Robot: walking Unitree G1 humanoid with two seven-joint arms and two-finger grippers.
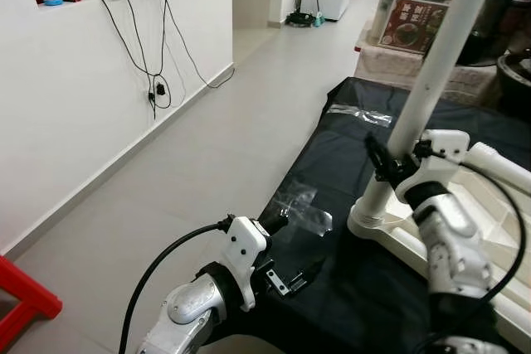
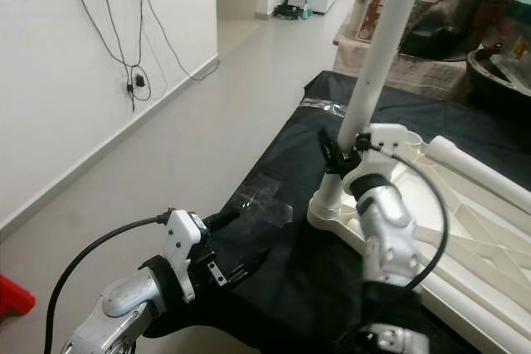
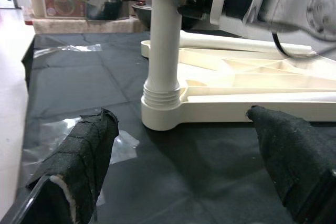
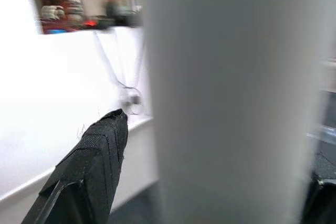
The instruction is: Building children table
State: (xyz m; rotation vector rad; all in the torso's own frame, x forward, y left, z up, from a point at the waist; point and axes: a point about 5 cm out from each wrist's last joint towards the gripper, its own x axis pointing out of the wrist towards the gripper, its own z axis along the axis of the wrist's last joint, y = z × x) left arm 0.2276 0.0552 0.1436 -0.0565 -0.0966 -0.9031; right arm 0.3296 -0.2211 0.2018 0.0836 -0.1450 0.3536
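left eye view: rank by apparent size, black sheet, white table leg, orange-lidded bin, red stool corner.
1. black sheet, largest.
2. white table leg, standing upright between the right gripper's open fingers.
3. orange-lidded bin, though it sits farther back, so it looks smaller than it is.
4. red stool corner, cut off by the frame.

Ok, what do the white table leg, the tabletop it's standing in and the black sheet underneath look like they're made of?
The table leg looks like smooth, matte white plastic tubing with moulded rings at its base. The tabletop seems to be cream moulded plastic, going by the ribs on its underside. The black sheet is probably thin plastic film or cloth; it creases and is taped down with clear tape.
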